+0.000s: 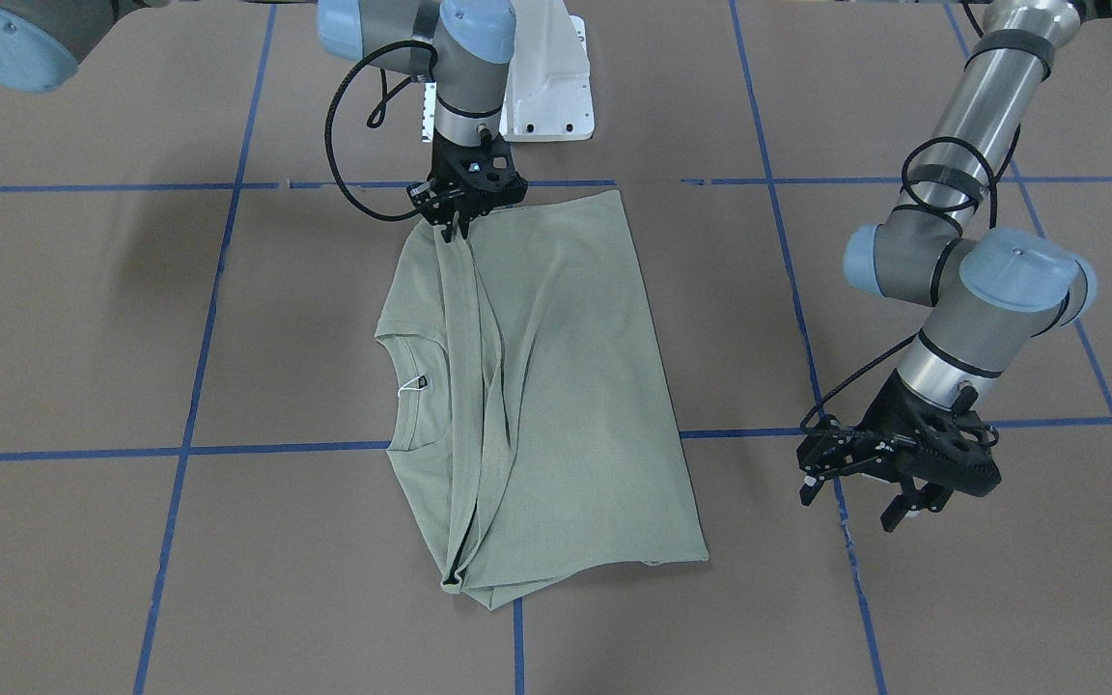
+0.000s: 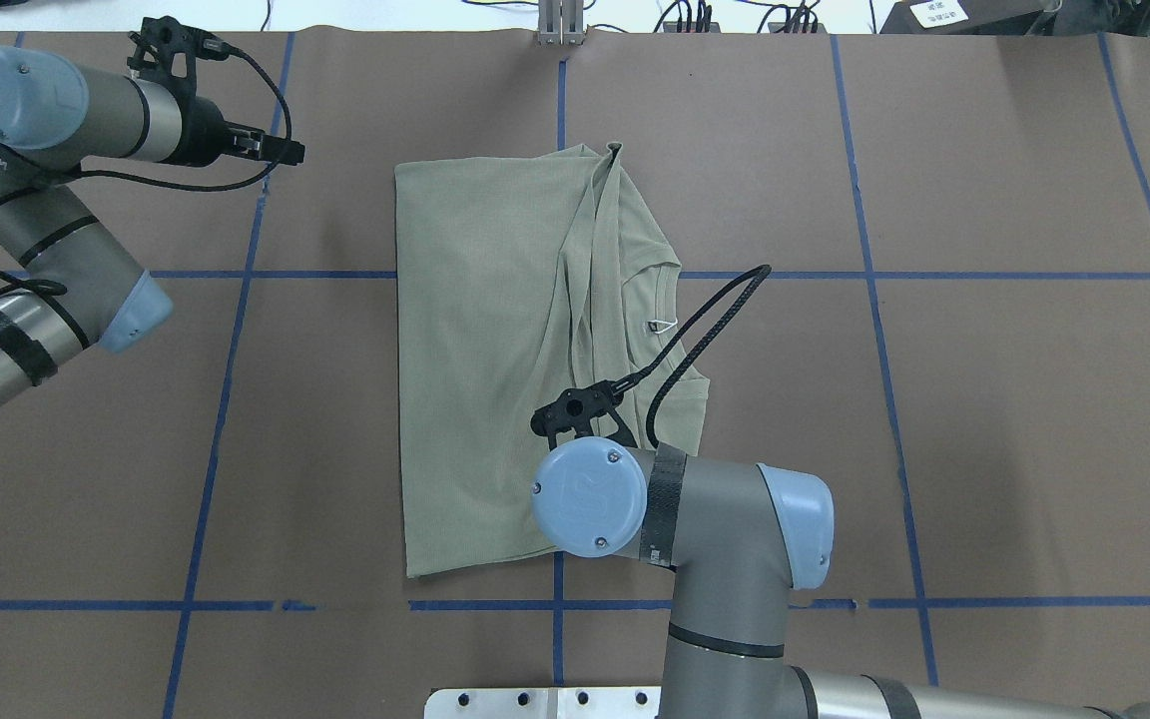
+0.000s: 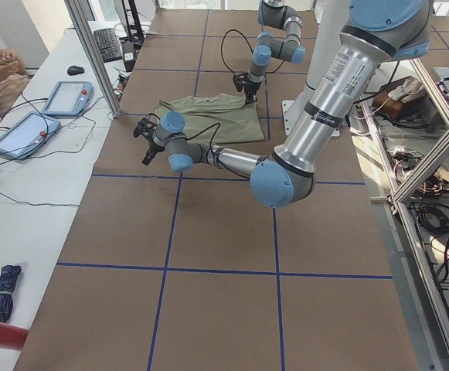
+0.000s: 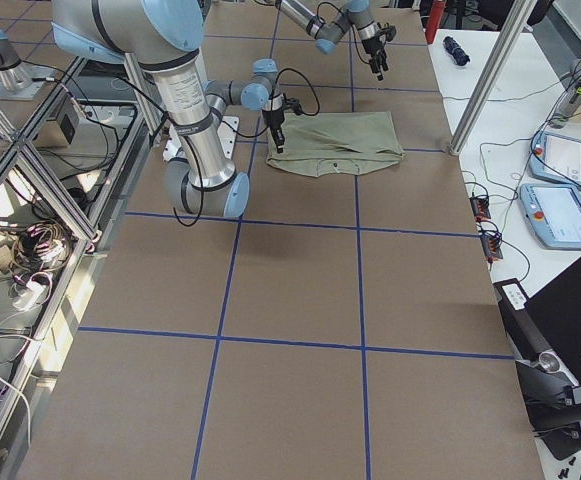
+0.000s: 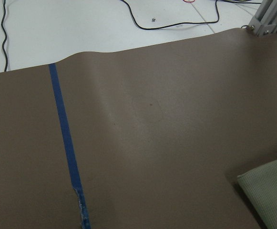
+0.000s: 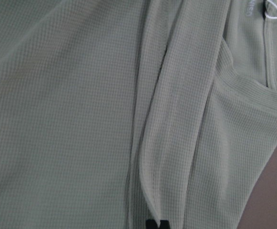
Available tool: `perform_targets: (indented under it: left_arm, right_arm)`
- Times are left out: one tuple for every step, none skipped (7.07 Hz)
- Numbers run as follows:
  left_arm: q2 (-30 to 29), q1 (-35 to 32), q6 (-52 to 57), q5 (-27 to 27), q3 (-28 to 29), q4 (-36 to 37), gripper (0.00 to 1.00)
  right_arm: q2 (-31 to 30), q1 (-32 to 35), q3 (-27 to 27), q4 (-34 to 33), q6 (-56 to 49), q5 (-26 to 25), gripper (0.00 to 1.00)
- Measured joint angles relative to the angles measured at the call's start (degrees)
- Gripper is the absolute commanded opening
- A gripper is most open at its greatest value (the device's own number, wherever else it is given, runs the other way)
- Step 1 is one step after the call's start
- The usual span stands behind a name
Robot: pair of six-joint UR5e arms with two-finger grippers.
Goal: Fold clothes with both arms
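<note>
The clothes are one sage-green knit shirt (image 1: 566, 386) lying flat mid-table, folded over lengthwise, its ribbed collar (image 1: 413, 405) and white tag showing. My right gripper (image 1: 450, 229) is shut on a bunched fold at the shirt's edge nearest the robot base; pleats run from that pinch along the shirt. In the right wrist view the black fingertips (image 6: 156, 223) sit at the bottom over that fold (image 6: 162, 143). My left gripper (image 1: 853, 502) hangs open and empty, beside the shirt and apart from it. In the overhead view it (image 2: 281, 147) is at the far left, clear of the shirt (image 2: 475, 350).
Brown paper with blue tape lines (image 1: 180, 450) covers the table. The white pedestal base (image 1: 546, 87) stands behind the shirt. The left wrist view shows bare paper, the table's edge and a shirt corner (image 5: 271, 195). A person and tablets (image 3: 23, 131) are at a side desk.
</note>
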Motion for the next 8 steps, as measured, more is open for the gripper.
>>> perform_targets:
  left_arm:
    - [0.0, 0.0, 0.0, 0.0, 0.0, 0.0, 1.0]
    - [0.0, 0.1, 0.0, 0.0, 0.0, 0.0, 1.0]
    - [0.0, 0.2, 0.0, 0.0, 0.0, 0.0, 1.0]
    - [0.0, 0.2, 0.0, 0.0, 0.0, 0.0, 1.0]
    - [0.0, 0.3, 0.0, 0.0, 0.0, 0.0, 1.0]
    - [0.0, 0.3, 0.0, 0.0, 0.0, 0.0, 1.0]
    - [0.0, 0.3, -0.1, 0.0, 0.0, 0.0, 1.0]
    - [0.0, 0.3, -0.1, -0.1, 0.0, 0.0, 1.0]
  right_arm:
    - [-1.1, 0.4, 1.5, -0.3, 0.0, 0.0, 0.0]
    - [-3.7, 0.8, 4.6, -0.8, 0.1, 0.0, 0.0]
    - [-7.5, 0.9, 8.3, -1.0, 0.6, 0.0, 0.1]
    - [-10.5, 0.7, 10.7, -0.9, 2.3, -0.1, 0.99]
    - [-11.9, 0.1, 11.8, -0.8, 6.5, -0.2, 1.0]
    - [-12.5, -0.6, 12.1, -0.7, 11.0, -0.5, 1.0]
    - [-12.5, -0.9, 12.1, -0.4, 13.1, -0.7, 1.0]
    - [-12.4, -0.3, 12.0, 1.1, 13.5, -0.6, 1.0]
